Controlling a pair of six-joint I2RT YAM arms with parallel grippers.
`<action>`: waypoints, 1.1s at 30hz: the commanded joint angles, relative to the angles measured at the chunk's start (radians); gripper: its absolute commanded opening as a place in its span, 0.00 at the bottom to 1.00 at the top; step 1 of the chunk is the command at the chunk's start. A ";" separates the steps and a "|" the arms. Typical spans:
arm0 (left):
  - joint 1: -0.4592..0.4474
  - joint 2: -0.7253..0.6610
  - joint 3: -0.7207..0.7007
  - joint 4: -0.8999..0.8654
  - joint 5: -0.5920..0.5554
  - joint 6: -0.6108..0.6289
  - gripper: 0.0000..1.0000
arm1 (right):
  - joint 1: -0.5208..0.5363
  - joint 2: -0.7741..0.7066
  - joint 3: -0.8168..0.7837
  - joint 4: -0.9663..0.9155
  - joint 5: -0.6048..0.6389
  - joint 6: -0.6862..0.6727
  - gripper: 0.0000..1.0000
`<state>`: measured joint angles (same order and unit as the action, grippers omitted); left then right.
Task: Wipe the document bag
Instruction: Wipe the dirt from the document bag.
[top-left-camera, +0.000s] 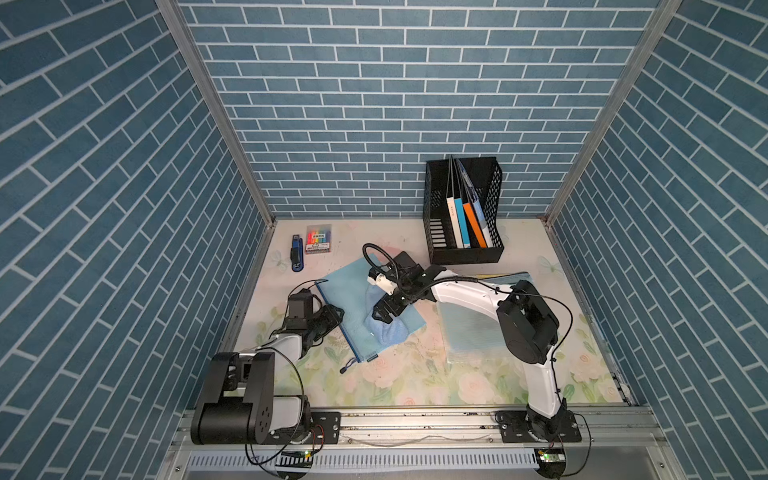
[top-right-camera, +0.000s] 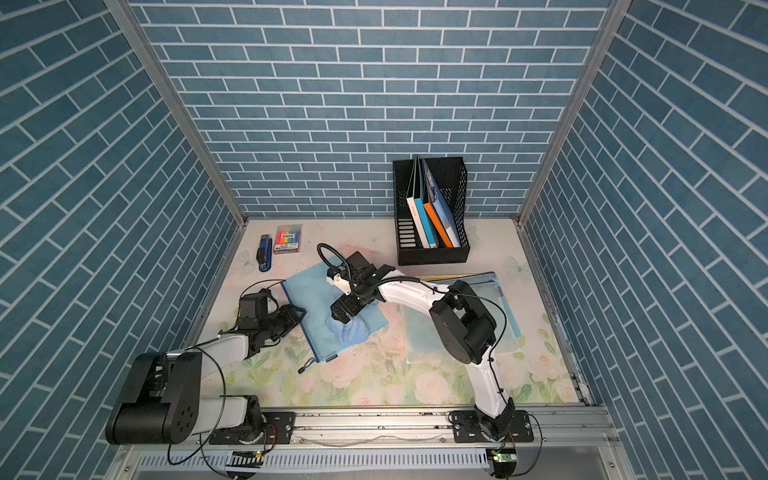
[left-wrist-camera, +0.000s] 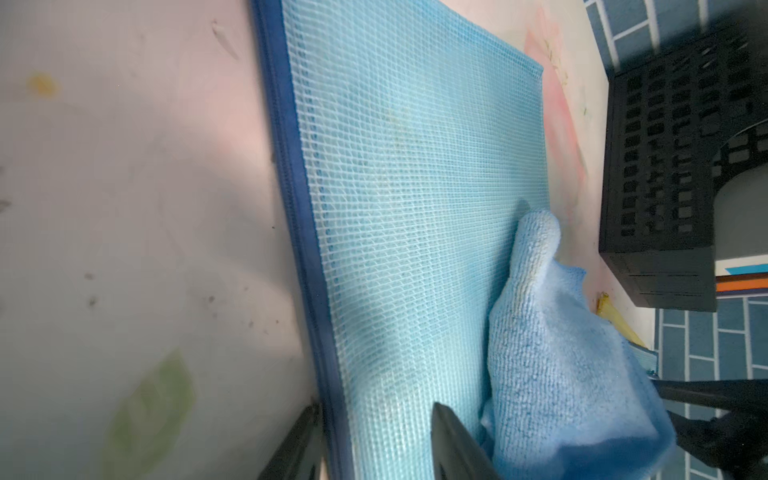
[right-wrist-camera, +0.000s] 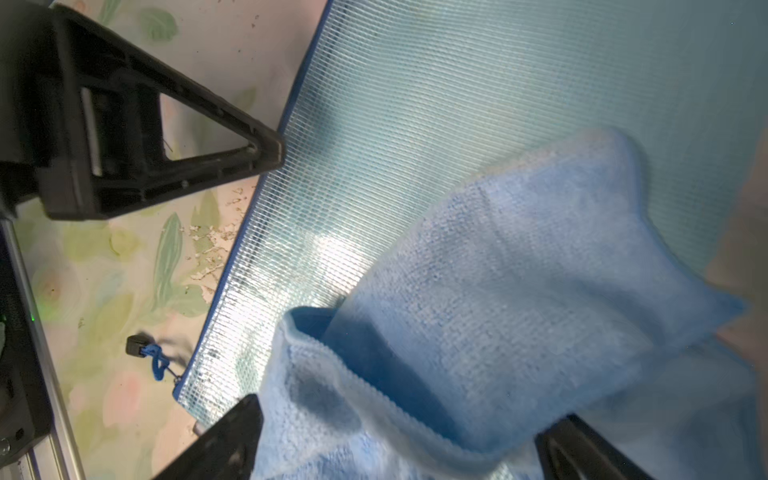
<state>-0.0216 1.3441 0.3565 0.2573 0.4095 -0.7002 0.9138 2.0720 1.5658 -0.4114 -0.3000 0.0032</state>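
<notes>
I'm looking down at a crowded floral table top. The black perforated file rack stands at the back wall with a few slim books leaning in it. A blue stapler and a pack of coloured markers sit near the far left corner. A second, paler mesh pouch lies to the right, partly covered by the right arm. That arm's wrist also hides the far corner of the document bag.

The bag lies flat left of centre, turned at an angle, with its zip pull trailing toward me.

The left gripper sits low at the bag's zip edge. Its fingers stand apart, with the dark blue binding passing between them (flat on the table, not pinched, as far as I can see).

The right gripper is over the cloth, which rests on the bag's near-right part. Its fingers are spread wide, with bunched cloth between them. I see no squeeze on it.

The bag is translucent pale blue plastic with a white grid of reinforcing threads, and it is glossy where the light hits. The cloth is a deeper blue, looped terry, rumpled into folds with one corner sticking up.
</notes>
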 joint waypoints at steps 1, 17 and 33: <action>-0.018 0.028 -0.019 -0.026 -0.010 -0.006 0.32 | 0.011 0.082 0.034 0.011 0.027 -0.049 0.98; -0.040 0.030 0.013 -0.052 -0.006 0.011 0.00 | 0.017 0.145 -0.029 -0.013 0.097 -0.011 0.42; -0.103 0.045 0.077 -0.119 0.071 0.077 0.00 | 0.059 0.202 0.130 -0.059 -0.123 0.058 0.08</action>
<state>-0.0998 1.3609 0.4091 0.1394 0.4309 -0.6514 0.9466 2.2181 1.6447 -0.4339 -0.3485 0.0326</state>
